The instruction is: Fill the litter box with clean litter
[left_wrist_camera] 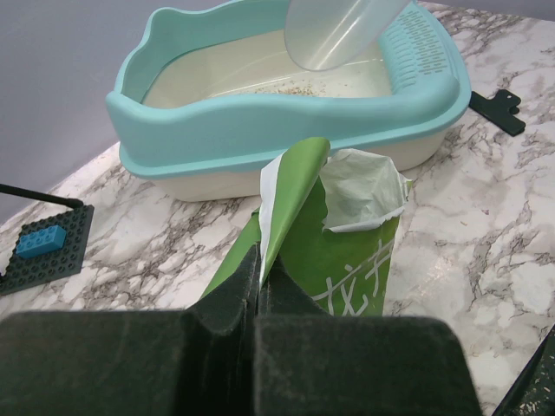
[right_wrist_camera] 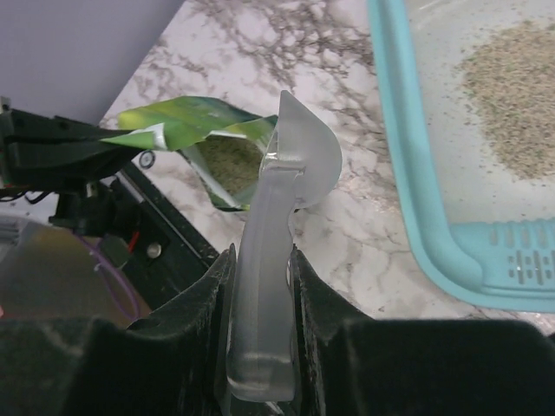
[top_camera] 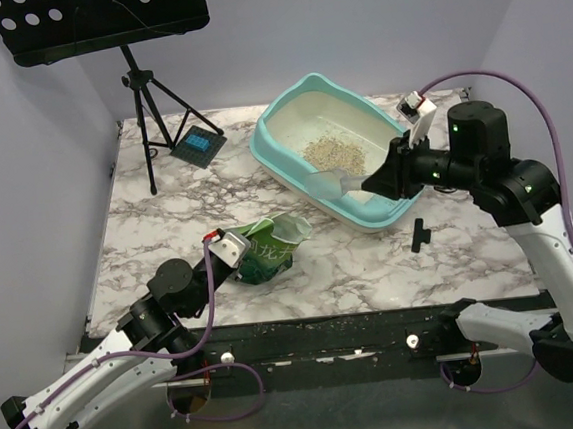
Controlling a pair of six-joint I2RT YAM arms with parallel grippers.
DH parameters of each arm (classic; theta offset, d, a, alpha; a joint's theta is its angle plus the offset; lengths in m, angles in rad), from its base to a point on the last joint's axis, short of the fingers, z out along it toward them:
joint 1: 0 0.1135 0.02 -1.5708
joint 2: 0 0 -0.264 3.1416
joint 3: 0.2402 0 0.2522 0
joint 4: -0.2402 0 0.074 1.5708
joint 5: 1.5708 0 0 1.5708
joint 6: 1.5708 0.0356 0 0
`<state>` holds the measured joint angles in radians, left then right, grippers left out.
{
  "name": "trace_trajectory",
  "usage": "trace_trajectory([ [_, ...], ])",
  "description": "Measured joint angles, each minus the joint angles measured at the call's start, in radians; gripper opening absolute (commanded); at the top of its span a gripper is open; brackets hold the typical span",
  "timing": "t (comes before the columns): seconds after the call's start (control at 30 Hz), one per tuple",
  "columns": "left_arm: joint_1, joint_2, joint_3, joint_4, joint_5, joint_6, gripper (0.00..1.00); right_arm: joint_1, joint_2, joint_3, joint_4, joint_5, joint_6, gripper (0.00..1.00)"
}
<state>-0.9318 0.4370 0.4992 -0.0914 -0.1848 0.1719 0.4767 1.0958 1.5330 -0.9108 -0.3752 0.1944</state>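
The turquoise litter box (top_camera: 282, 160) stands at the back middle, with a small pile of beige clean litter (top_camera: 335, 152) inside; both show in the right wrist view (right_wrist_camera: 408, 173) (right_wrist_camera: 512, 104) and in the left wrist view (left_wrist_camera: 260, 121). My right gripper (top_camera: 379, 182) is shut on the handle of a clear plastic scoop (right_wrist_camera: 269, 260), whose bowl (top_camera: 326, 182) hangs over the box's near rim. My left gripper (top_camera: 231, 247) is shut on the torn top flap of the green bag (left_wrist_camera: 347, 251), which lies open on the table (top_camera: 269, 246) with litter showing inside (right_wrist_camera: 230, 165).
A black music stand on a tripod (top_camera: 145, 86) rises at the back left. A black baseplate with a blue brick (top_camera: 198, 145) lies beside it. A small black clip (top_camera: 420, 234) lies on the marble near the box's front right corner.
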Motion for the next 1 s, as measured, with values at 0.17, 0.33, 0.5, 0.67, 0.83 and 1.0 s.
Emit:
trace_trajectory([
  [0.17,0.000,0.000,0.000,0.000,0.000,0.000,0.00,0.000,-0.004,-0.004,-0.009,-0.119,0.013,0.01],
  [0.33,0.000,0.000,0.000,0.000,0.000,0.000,0.00,0.018,-0.009,-0.059,0.001,-0.185,0.028,0.01],
  [0.5,0.000,0.000,0.000,0.000,-0.001,0.000,0.00,0.040,-0.010,-0.096,0.013,-0.206,0.041,0.01],
  [0.67,0.000,0.000,0.000,0.000,0.000,0.000,0.00,0.053,-0.009,-0.163,0.065,-0.211,0.056,0.01],
  [0.83,0.000,0.000,0.000,0.000,0.000,0.000,0.00,0.060,0.030,-0.207,0.127,-0.219,0.079,0.01],
  [1.0,0.000,0.000,0.000,0.000,0.000,0.000,0.00,0.099,0.117,-0.209,0.190,-0.231,0.097,0.01],
])
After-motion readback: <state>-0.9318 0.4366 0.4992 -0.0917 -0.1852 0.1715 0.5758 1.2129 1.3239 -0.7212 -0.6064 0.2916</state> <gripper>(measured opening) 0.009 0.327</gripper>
